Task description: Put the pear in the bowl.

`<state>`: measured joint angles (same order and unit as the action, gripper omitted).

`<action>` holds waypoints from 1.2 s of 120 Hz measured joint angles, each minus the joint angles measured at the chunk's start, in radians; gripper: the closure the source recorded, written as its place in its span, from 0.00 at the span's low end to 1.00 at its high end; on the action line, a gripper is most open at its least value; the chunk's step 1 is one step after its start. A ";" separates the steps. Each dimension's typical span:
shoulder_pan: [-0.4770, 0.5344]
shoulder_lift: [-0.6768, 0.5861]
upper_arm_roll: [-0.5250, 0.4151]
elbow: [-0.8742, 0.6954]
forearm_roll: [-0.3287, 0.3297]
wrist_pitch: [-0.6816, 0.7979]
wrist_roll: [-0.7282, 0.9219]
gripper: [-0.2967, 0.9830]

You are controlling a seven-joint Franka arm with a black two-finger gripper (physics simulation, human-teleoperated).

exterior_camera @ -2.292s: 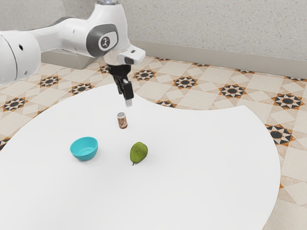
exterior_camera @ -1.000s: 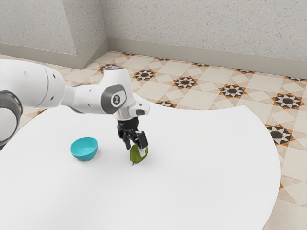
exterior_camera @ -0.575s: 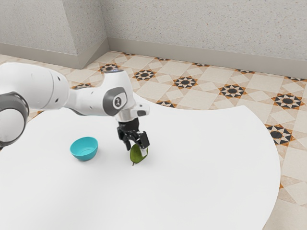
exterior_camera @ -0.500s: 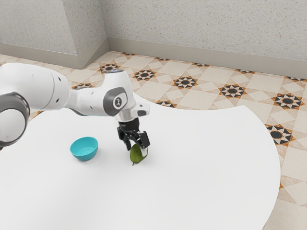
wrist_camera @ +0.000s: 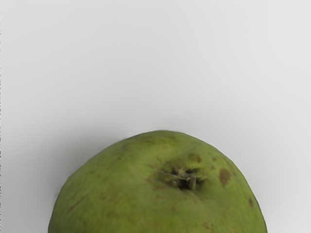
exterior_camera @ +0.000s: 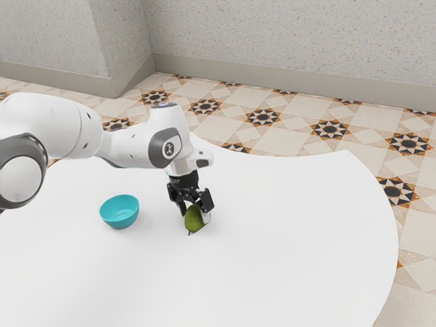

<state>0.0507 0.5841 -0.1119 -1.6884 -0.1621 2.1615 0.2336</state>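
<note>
Pear [exterior_camera: 193, 220], partly hidden (far end, seemingly)

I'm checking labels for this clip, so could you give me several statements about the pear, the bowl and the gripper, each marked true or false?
1. The pear lies in the bowl. False: it is on the table, beneath the gripper.
2. The bowl is empty. True.
3. The gripper's fingers stand apart at the pear. True.
4. The bowl is on the exterior view's right of the pear. False: it is on that view's left.
5. The pear's skin has brown spots. True.
6. The bowl is red. False: it is turquoise.
</note>
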 joint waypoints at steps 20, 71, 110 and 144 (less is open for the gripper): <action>0.000 0.015 0.000 0.004 -0.001 0.003 -0.004 0.31; 0.001 0.003 0.000 0.008 0.002 0.007 -0.017 0.45; 0.062 -0.118 0.002 -0.025 0.019 -0.007 -0.031 0.48; 0.151 -0.156 0.030 -0.026 0.024 -0.025 -0.039 0.49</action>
<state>0.2018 0.4278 -0.0820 -1.7147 -0.1383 2.1368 0.1946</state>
